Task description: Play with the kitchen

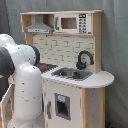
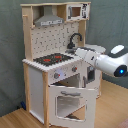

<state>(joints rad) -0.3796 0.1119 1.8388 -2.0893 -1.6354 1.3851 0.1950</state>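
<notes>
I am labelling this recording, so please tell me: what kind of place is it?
Probably a robot test setup, not a real kitchen: a toy kitchen on a wooden floor, a grey curtain behind.

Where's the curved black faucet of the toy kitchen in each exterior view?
First exterior view: the curved black faucet stands right of centre, behind the metal sink basin, under the small white microwave.
Second exterior view: the faucet is at centre, upper half, just above the white robot arm, right of the black-red hob.
Shared landmark: the grey extractor hood, top of the kitchen in both exterior views.
</notes>
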